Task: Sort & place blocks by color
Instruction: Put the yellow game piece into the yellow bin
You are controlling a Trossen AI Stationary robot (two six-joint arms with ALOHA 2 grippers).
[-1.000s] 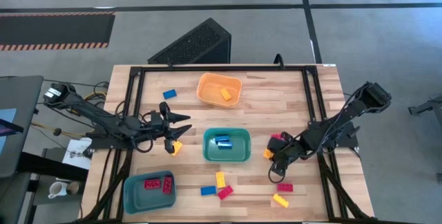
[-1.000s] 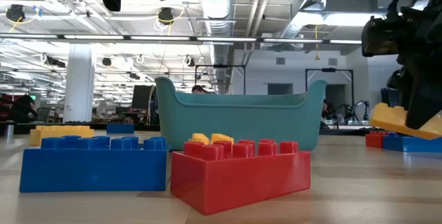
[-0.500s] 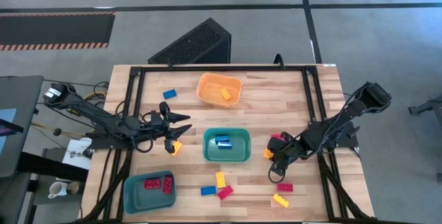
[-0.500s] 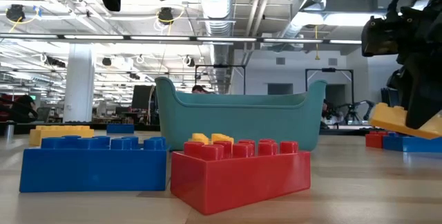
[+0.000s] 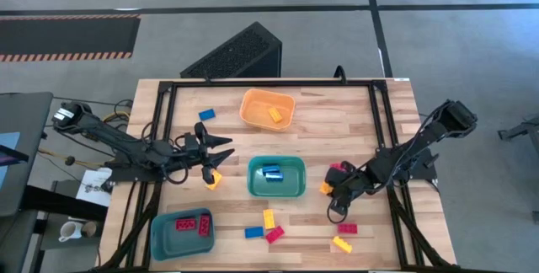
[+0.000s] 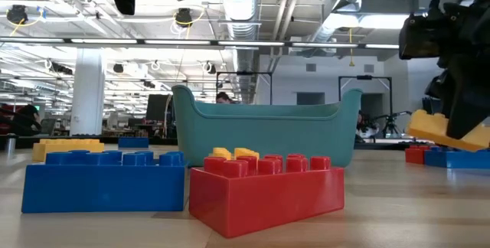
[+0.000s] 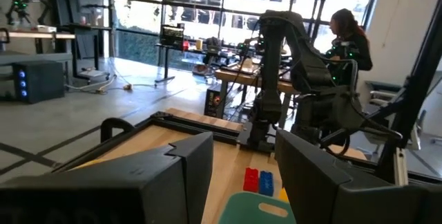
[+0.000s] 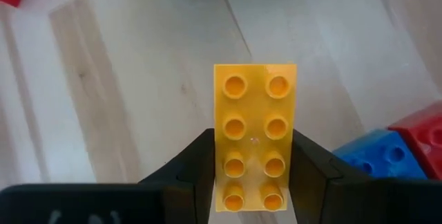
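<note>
A pale wooden surface [image 5: 354, 121] edged by a black frame stands on a grey floor, with an open workshop visible beyond it in the low view. Near the middle sits the teal bin [image 5: 276, 178] with blue blocks [image 5: 270, 173] inside; at twelve o'clock from it is the orange bin [image 5: 267, 109] holding a yellow block [image 5: 274, 115], and at about seven o'clock the dark teal bin [image 5: 182, 232] holding red blocks [image 5: 193, 223]. The right gripper [image 5: 331, 190] is at three o'clock of the teal bin, its fingers [image 8: 185, 172] pressed on the long sides of a yellow eight-stud block [image 8: 254, 135] held just above the wood. The left gripper [image 5: 216, 162] is at nine o'clock of the teal bin, fingers [image 7: 183, 165] part-way apart with nothing seen between them; another yellow block [image 5: 215, 180] lies just beneath it. Loose blocks [image 5: 268, 226] lie at six o'clock, and a blue block [image 5: 206, 115] near eleven o'clock.
</note>
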